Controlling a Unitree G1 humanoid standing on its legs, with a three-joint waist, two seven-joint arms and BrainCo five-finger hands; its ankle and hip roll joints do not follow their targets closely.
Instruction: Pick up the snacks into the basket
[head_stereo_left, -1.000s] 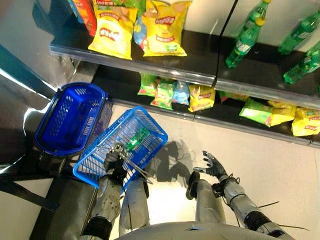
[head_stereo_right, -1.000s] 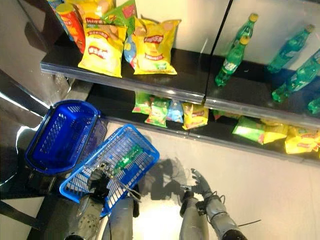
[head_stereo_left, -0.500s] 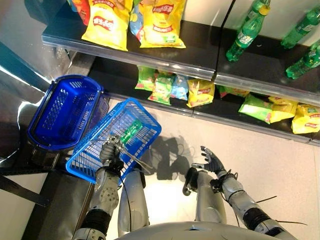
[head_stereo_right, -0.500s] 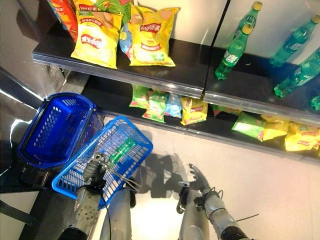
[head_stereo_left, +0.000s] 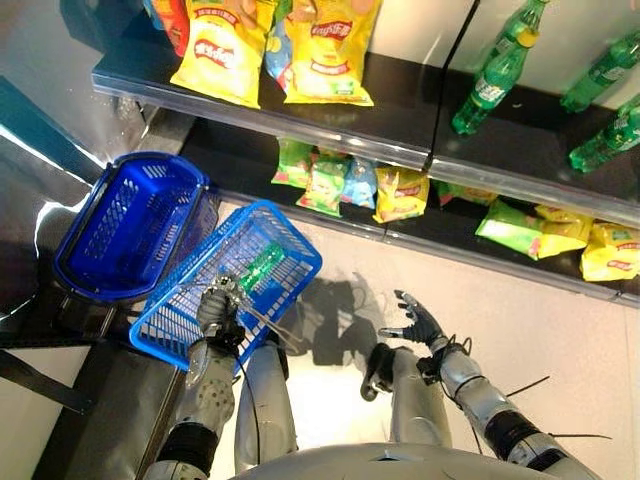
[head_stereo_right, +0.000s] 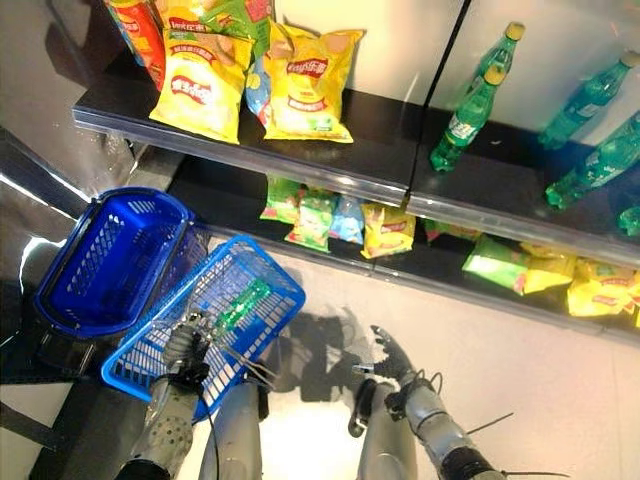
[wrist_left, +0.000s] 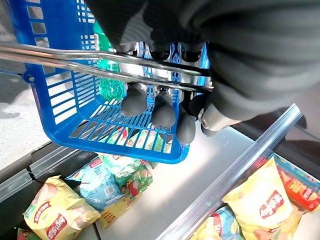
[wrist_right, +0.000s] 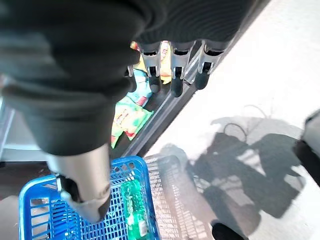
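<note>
left hand (head_stereo_left: 216, 310) grips basket handle (wrist_left: 100, 65); right hand (head_stereo_left: 420, 325) spread.

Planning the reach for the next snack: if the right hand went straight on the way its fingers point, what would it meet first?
Probably the small snack bags on the bottom shelf, past bare floor; the right hand is open, depth uncertain.

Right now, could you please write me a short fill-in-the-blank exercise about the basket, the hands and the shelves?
1. The left hand is shut on the basket's metal ____.
2. Inside the basket lies one ____ packet.
3. The right hand holds nothing; its fingers are ____.
4. On the top shelf, right of the chip bags, lie green ____.

Missing words: handle; green; open; bottles
</note>
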